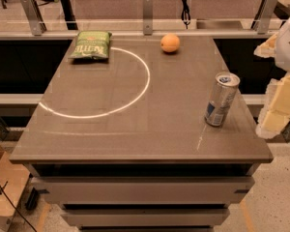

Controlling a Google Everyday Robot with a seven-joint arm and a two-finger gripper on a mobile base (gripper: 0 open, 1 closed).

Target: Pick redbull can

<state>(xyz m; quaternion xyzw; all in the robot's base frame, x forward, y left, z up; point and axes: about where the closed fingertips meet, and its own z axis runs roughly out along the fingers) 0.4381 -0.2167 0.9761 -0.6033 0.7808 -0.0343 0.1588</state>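
Observation:
The redbull can (222,99) is a slim silver can with blue patches near its base and a blue tab on top. It stands upright near the right edge of the grey-brown table (135,129). My gripper (279,88) is at the right edge of the view, just off the table's right side and to the right of the can. It shows as pale yellowish finger parts below a white arm body. It is apart from the can and holds nothing that I can see.
An orange (170,43) sits at the back centre-right of the table. A green chip bag (91,45) lies at the back left. A bright circular light ring (135,88) crosses the tabletop. Metal rails and posts (147,13) run behind the table.

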